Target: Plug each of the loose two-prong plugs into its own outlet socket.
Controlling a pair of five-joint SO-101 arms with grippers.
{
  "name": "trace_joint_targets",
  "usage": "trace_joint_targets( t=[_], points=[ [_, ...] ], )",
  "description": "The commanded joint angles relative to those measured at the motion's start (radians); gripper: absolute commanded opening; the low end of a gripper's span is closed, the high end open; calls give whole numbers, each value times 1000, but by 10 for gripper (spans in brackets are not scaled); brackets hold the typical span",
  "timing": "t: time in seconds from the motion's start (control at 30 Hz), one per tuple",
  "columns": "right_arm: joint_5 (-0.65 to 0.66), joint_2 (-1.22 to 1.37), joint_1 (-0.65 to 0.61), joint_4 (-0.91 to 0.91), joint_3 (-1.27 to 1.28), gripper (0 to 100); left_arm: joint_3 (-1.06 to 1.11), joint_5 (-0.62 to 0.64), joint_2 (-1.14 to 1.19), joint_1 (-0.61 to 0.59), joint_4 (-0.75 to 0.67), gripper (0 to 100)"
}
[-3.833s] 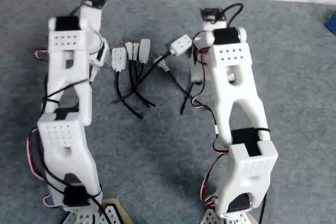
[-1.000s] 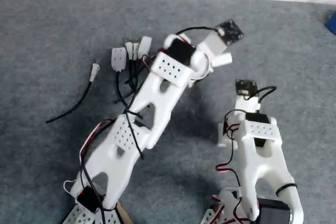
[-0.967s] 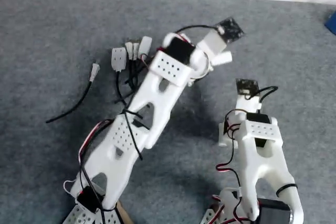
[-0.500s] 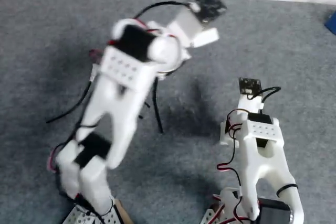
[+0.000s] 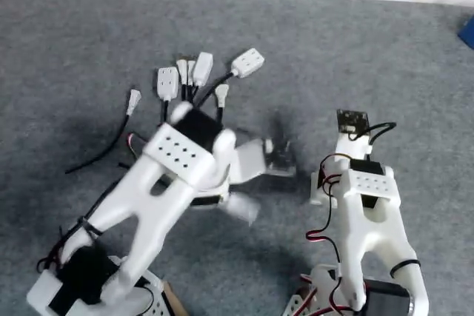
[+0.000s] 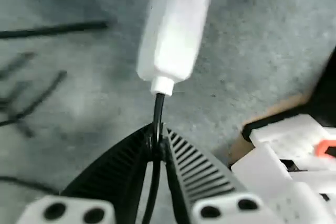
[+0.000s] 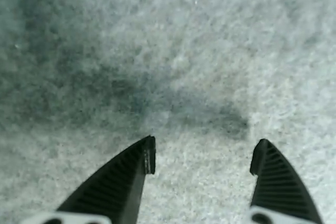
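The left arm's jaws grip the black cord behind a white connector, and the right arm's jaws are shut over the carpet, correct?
No: the right wrist view shows the right arm's jaws open over the carpet. The left arm's jaws do grip the black cord behind the white connector.

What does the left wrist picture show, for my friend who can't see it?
The left gripper, black and ribbed, is shut on a thin black cable close to the white connector block at its end. Behind them lies grey carpet with other black cables, and a white arm part.
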Motion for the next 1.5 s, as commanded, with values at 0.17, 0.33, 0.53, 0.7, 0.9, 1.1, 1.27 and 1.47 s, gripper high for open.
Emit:
trace_joint_targets(
  t=[0.17,0.33,0.53,0.7,0.9,1.1,1.27,1.47],
  points=[
    [5,-16,5,-16,-2,289,306,-37,-41,-88,-348,5],
    [5,-16,5,-16,-1,289,374,-31,-41,-108,-509,62],
    [5,-16,4,-16,-1,289,390,-38,-51,-223,-531,167],
    [5,-16,4,-16,-1,289,332,-89,-51,-294,-483,144],
    [5,-16,4,-16,-1,289,232,-15,-45,-236,-483,144],
    [3,-16,4,-16,-1,289,225,110,-39,-58,-563,144],
    [3,-16,4,-16,-1,289,352,172,-39,-22,-720,143],
    [5,-16,4,-16,-1,289,475,173,-48,-21,-758,143]
  ],
)
